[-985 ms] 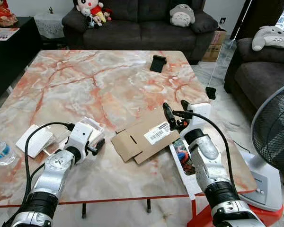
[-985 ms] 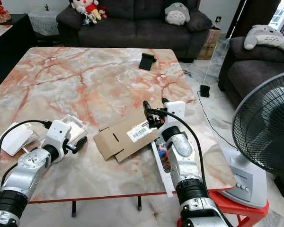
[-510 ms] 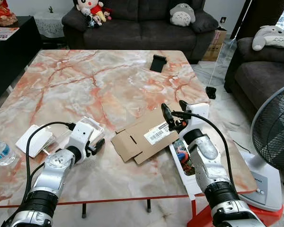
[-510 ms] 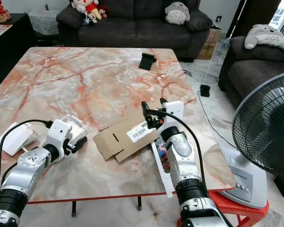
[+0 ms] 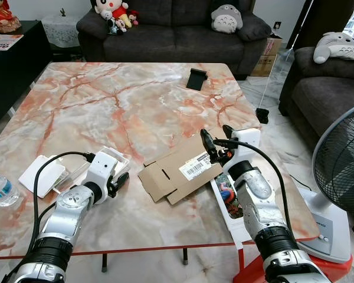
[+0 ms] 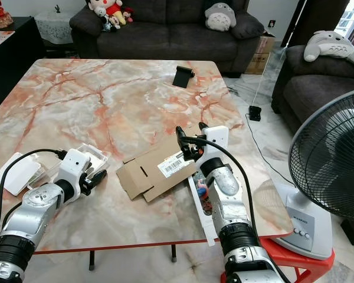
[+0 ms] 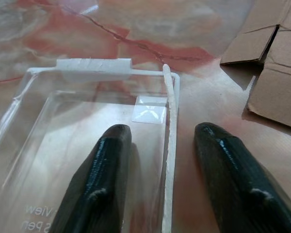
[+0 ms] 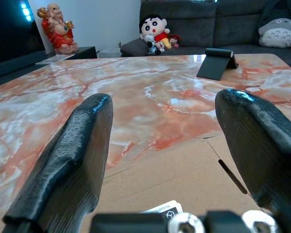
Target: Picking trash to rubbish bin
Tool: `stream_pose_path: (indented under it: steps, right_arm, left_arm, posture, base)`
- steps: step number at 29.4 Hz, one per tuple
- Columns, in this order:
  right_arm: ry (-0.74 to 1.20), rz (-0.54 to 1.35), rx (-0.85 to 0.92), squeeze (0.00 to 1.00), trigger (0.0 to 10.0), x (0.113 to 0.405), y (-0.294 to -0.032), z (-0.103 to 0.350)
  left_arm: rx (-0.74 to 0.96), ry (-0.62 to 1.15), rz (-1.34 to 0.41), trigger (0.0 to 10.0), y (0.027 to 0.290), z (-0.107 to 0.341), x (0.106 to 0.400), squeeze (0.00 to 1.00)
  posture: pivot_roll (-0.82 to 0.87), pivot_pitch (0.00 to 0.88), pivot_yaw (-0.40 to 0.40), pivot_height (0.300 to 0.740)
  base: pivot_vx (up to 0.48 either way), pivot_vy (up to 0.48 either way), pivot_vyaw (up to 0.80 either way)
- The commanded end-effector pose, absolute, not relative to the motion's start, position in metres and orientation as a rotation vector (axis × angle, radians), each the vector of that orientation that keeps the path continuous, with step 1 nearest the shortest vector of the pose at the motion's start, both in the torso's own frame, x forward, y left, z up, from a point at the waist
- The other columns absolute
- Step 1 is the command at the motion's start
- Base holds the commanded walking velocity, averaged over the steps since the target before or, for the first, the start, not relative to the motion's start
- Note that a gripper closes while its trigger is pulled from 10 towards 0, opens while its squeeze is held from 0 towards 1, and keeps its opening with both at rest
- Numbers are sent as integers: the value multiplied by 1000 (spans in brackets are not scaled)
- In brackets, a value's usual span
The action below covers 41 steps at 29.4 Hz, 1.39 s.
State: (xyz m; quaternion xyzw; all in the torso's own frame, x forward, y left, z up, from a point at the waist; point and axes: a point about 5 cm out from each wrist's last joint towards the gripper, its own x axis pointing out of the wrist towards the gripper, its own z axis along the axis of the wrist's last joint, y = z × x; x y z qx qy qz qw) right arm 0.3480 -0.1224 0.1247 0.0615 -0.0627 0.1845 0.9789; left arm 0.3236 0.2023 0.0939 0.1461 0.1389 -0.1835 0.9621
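Seemingly nothing is binned yet: the open left tool straddles the clear plastic tray's rim, the open right tool hovers over the flattened cardboard at the table's five o'clock.

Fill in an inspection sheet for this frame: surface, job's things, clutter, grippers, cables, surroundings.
Surface: marble table, pink-veined, mostly bare at the far side.
Job's things: flattened cardboard box with a barcode label near the middle front; clear plastic tray at the front left; no rubbish bin seen.
Clutter: black stand at the far edge; white packet and water bottle at the left edge; long white pack with a printed picture under the right arm.
Grippers: left gripper open, fingers astride the tray's rim; right gripper open, over the cardboard.
Cables: black cable looping from the left wrist, another along the right arm.
Surroundings: sofa with plush toys, standing fan at right.
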Motion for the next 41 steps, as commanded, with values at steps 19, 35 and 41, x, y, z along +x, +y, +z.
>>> stream_pose_path:
  steps: [19,35,41]
  right_arm:
    - [-154,368,115,0,10000,352,-127,134]
    - [-170,356,126,0,10000,354,-125,137]
    - [-200,342,139,0,10000,355,-125,142]
  left_arm:
    - [302,251,-328,0,185,96,329,0]
    - [315,-140,-98,10000,154,149,346,0]
    - [268,-260,-45,10000,143,164,346,0]
  posture:
    - [3,18,-69,740]
    - [14,0,-56,740]
    - [7,0,-45,740]
  base:
    - [0,0,0]
    - [0,0,0]
    - [0,0,0]
